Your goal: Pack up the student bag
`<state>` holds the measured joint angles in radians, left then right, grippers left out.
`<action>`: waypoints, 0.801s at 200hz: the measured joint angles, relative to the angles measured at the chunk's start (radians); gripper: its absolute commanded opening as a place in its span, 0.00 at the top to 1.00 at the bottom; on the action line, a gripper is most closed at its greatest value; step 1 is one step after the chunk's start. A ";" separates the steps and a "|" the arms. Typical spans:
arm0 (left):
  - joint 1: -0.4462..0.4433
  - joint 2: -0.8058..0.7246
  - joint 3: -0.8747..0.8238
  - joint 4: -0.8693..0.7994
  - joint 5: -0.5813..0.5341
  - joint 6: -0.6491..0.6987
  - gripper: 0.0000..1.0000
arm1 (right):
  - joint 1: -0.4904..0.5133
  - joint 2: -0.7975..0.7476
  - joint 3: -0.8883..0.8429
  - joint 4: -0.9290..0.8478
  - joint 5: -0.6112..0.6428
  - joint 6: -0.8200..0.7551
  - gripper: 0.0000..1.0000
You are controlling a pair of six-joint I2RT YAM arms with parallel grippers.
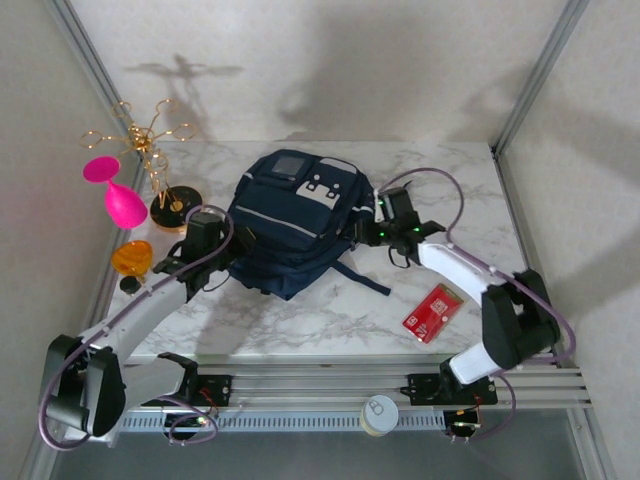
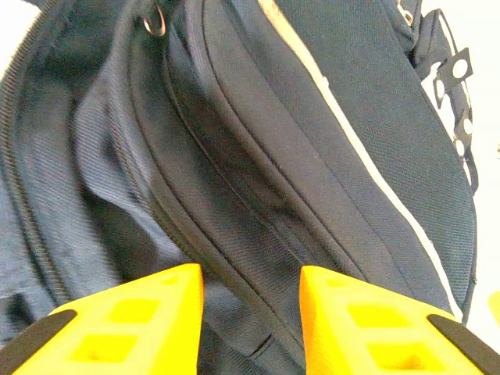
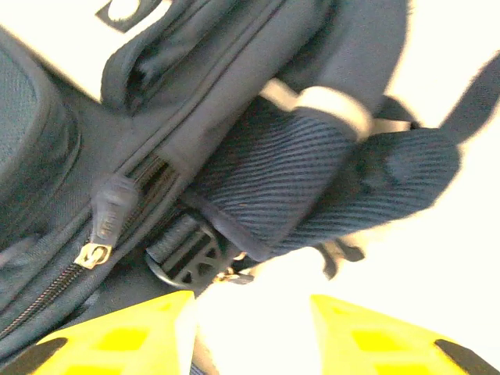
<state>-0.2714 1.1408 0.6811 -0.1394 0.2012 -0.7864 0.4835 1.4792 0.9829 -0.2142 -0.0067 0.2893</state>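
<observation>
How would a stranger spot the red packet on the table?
Start at the big navy student bag in the middle of the marble table. Look to its near right, beside the white right arm, where the red packet lies flat. Nothing else there is red.

The white marble table [image 1: 330,310] carries the bag [image 1: 295,225] about in its middle. Left of the bag there are a gold stand [image 1: 150,150] on a black base, a pink goblet [image 1: 120,195], an orange dish [image 1: 132,257] and a small black piece [image 1: 129,284]. To the right of the bag, nearer to the front edge, a red packet [image 1: 432,312] lies flat.
</observation>
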 measured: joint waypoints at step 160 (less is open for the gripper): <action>-0.003 0.060 -0.019 0.155 0.016 -0.098 0.58 | 0.064 0.434 0.469 -0.072 -0.256 0.094 0.44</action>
<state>-0.2741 1.2007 0.6624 0.0158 0.2169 -0.8841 0.5476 1.9133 1.4521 -0.2867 -0.2630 0.3836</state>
